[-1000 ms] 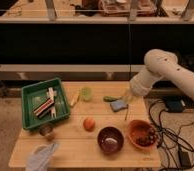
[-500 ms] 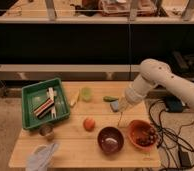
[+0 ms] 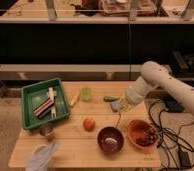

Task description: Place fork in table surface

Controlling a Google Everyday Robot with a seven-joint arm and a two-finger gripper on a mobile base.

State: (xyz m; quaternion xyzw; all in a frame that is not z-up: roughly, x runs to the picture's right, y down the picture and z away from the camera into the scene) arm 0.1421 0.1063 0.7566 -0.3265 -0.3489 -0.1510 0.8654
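My gripper (image 3: 121,107) hangs from the white arm that reaches in from the right, above the middle of the light wooden table surface (image 3: 75,142). It is shut on the fork (image 3: 119,120), a thin slim utensil that hangs down from the fingers, its lower end just above the purple bowl (image 3: 110,139). The fork does not touch the tabletop.
A green tray (image 3: 31,95) at the left holds a chunky white utensil (image 3: 51,101) and a striped item. An orange fruit (image 3: 89,123), a green cup (image 3: 86,93), an orange bowl of fruit (image 3: 142,134), a metal cup (image 3: 46,131) and a cloth (image 3: 42,155) also lie on the table. Cables trail at the right.
The arm has moved slightly sideways and lowered the fork toward the purple bowl.
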